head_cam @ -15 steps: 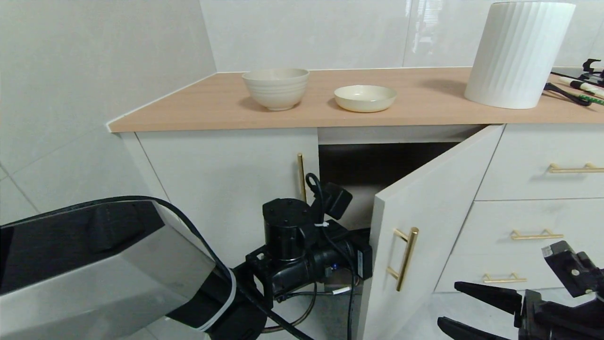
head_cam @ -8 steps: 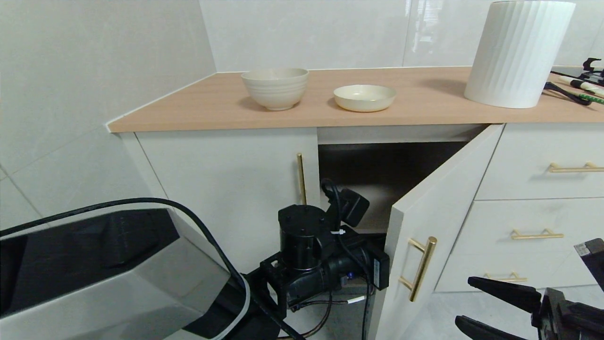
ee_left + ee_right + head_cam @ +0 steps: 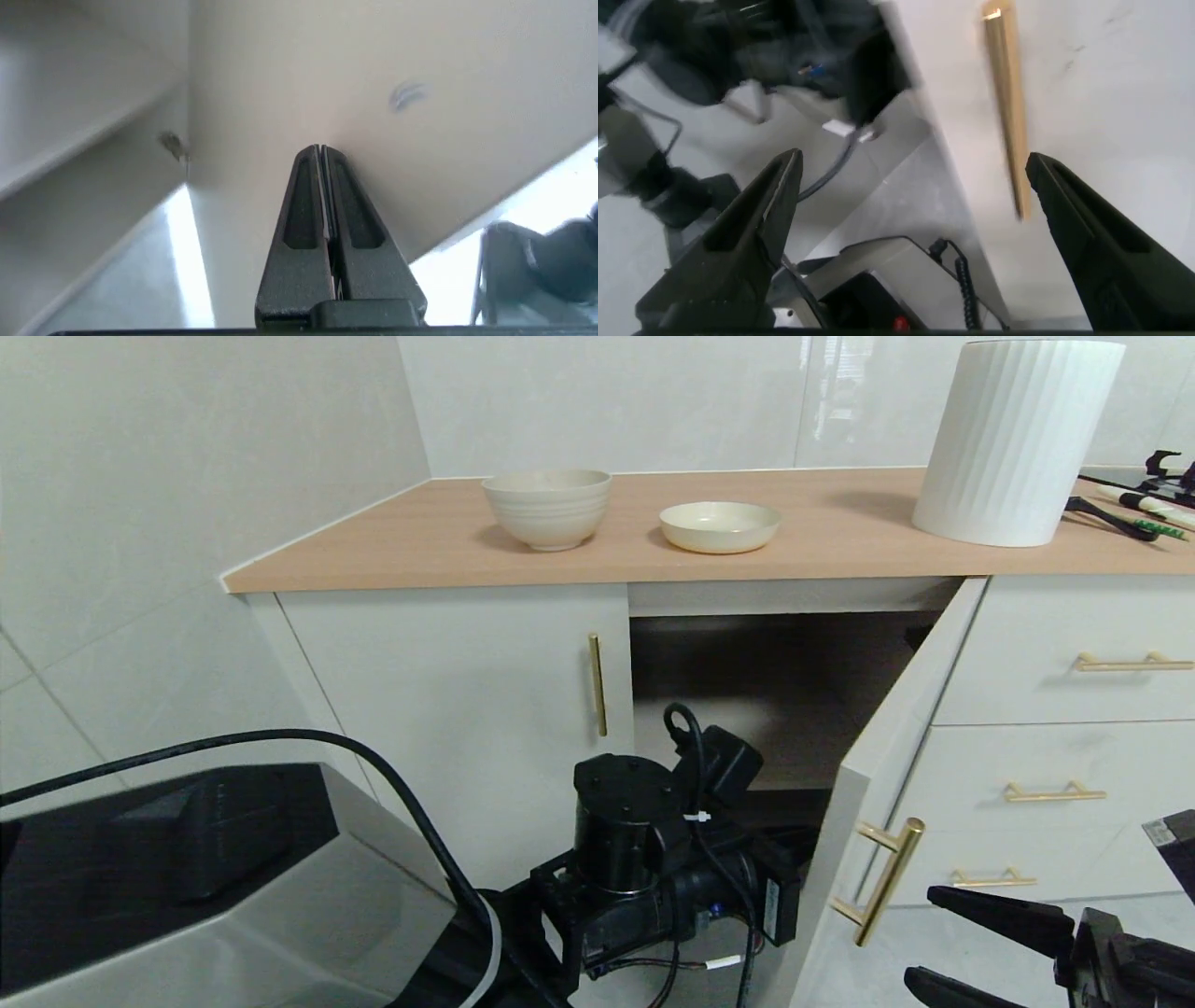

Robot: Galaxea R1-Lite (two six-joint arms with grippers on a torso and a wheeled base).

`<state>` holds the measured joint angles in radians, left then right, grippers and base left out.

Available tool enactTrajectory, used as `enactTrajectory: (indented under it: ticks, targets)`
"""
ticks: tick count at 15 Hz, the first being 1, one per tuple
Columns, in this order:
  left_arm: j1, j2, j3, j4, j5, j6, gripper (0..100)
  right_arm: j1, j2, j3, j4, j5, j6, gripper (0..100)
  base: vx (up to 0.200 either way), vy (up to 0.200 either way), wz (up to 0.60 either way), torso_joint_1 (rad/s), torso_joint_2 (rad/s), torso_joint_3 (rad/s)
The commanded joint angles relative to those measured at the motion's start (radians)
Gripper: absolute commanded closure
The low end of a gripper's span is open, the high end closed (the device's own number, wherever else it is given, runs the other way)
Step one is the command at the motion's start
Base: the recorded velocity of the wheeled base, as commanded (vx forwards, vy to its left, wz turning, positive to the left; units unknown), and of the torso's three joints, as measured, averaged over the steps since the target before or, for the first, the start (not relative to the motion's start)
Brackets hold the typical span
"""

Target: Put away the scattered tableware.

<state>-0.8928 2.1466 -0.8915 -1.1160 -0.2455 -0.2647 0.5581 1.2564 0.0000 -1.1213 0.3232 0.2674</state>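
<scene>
Left gripper [image 3: 320, 159], fingers together, lay against the cabinet door [image 3: 896, 728]; right gripper [image 3: 922, 935] gaped apart; the door might swing into it.

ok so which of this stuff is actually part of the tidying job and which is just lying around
Part of the job:
bowl on the counter
shallow dish beside it, not touching
open cabinet door, likely where they go

Just lying about:
tall white ribbed container
dark-handled items at the counter's right end
drawers, all shut

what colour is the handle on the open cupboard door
Gold, with a brassy metal look. The door handle shows best in the head view.
</scene>
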Motion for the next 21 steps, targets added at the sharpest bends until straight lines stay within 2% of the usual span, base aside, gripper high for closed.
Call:
enactTrajectory:
  ticks: [1, 6, 9, 15, 19, 21]
  targets:
    - [-0.009, -0.001, -0.006, 0.004, 0.003, -0.001, 100, 0.000, -0.026, 0.000, 0.000, 0.002, 0.001, 0, 0.000, 0.000, 0.00, 0.000, 0.00, 0.000]
    - [-0.020, -0.002, -0.015, 0.015, 0.003, -0.001, 100, 0.000, -0.040, 0.000, 0.015, 0.004, 0.001, 0, 0.000, 0.000, 0.00, 0.000, 0.00, 0.000]
    - [-0.028, 0.001, -0.023, 0.016, 0.003, -0.001, 100, 0.000, -0.063, 0.000, 0.020, 0.005, 0.001, 0, -0.200, 0.000, 0.00, 0.010, 0.00, 0.001]
    - [-0.040, 0.006, -0.040, 0.028, 0.003, -0.001, 100, 0.000, -0.101, 0.000, 0.023, 0.017, 0.001, 0, 0.000, 0.000, 0.00, 0.000, 0.00, 0.000]
    - [-0.046, 0.027, -0.142, 0.127, 0.006, -0.001, 100, 0.000, -0.101, 0.000, 0.023, 0.019, 0.001, 0, 0.000, 0.000, 0.00, 0.000, 0.00, 0.000]
    - [-0.084, 0.030, -0.196, 0.179, 0.006, -0.001, 100, 0.003, -0.112, 0.000, 0.023, 0.043, -0.001, 0, 0.000, 0.000, 0.00, 0.000, 0.00, 0.000]
